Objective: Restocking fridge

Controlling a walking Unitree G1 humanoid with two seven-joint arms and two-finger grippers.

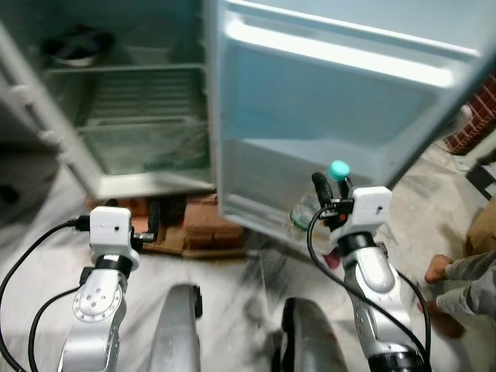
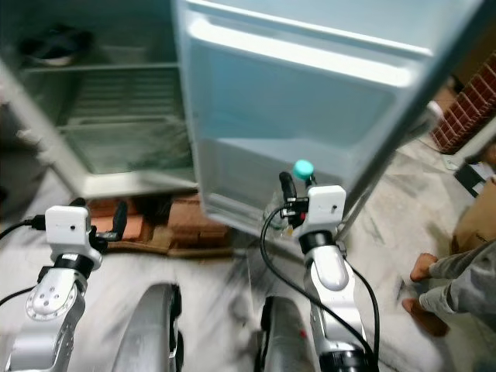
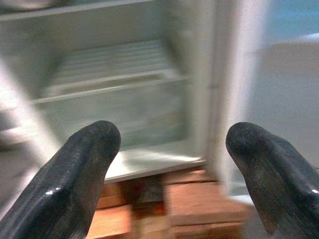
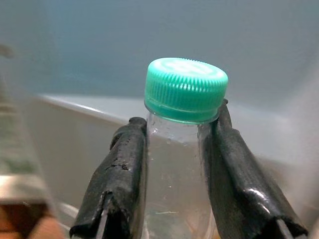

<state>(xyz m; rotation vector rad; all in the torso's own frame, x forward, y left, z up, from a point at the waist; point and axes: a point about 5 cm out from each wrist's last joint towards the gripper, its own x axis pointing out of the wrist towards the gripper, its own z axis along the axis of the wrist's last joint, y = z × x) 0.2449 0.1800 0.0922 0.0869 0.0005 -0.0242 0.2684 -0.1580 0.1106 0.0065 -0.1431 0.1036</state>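
Left eye view: fridge (image 1: 132,116) stood open, its door (image 1: 333,101) swung out toward the robot. Right gripper (image 1: 332,188) pinched a clear bottle (image 1: 310,208) with a teal cap (image 1: 339,170), held upright just in front of the lower door shelf (image 1: 263,221). Left gripper (image 1: 154,219) hovered low over the bricks (image 1: 198,225) propping the cabinet, carrying nothing. A dark bowl (image 1: 74,46) sat on the upper wire shelf. A person's foot (image 1: 439,268) was on the floor at the robot's right.

Right eye view: same layout, frame blurred. Bottle sat close to the door's lower edge; contact couldn't be told.

Left wrist view: the two fingertips (image 3: 79,164) were spread wide, nothing between them, looking at the crisper drawer (image 3: 119,107) and the bricks below.

Right wrist view: both fingers (image 4: 119,174) clamped the bottle neck just under the cap, bottle vertical, door shelf wall behind it.

Judgement: step in hand was placing the bottle in the door shelf. Best done by lifting its base clear of the shelf lip, keeping it upright, moving in slowly, and releasing only once the base was seated. Neck grip is narrow, so it could swing.
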